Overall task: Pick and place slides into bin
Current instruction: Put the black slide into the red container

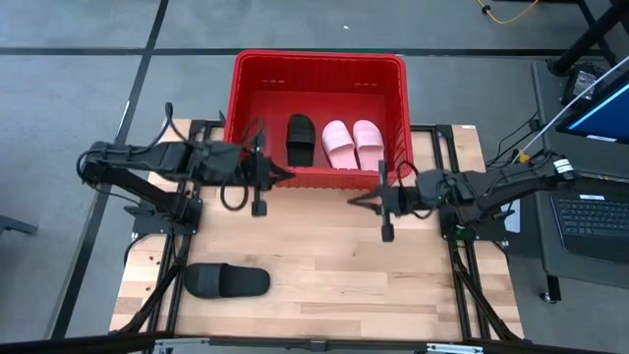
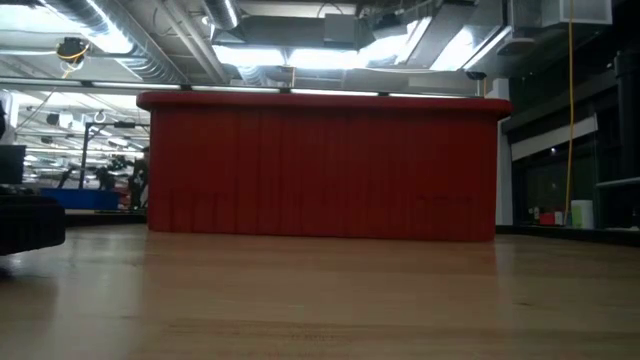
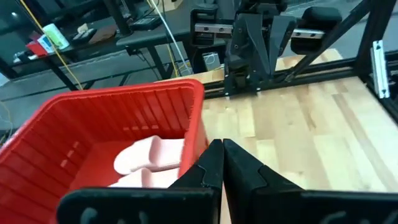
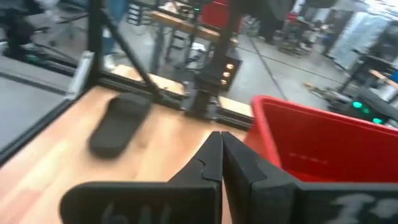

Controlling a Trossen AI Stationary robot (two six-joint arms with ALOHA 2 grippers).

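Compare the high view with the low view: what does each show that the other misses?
Only the high view shows inside the bin: one black slide and two pink slides, plus both shut grippers, left and right, near its front wall. Only the low view shows the room's ceiling lights. Both show the red bin, the wooden table and the other black slide.

— What's the surface?
— A light wood table [image 1: 334,265], planks running side to side.
— What sits on it?
— The red bin [image 1: 319,69] at the far edge, middle. One black slide [image 1: 227,281] lies alone near the front left corner, well apart from the bin.
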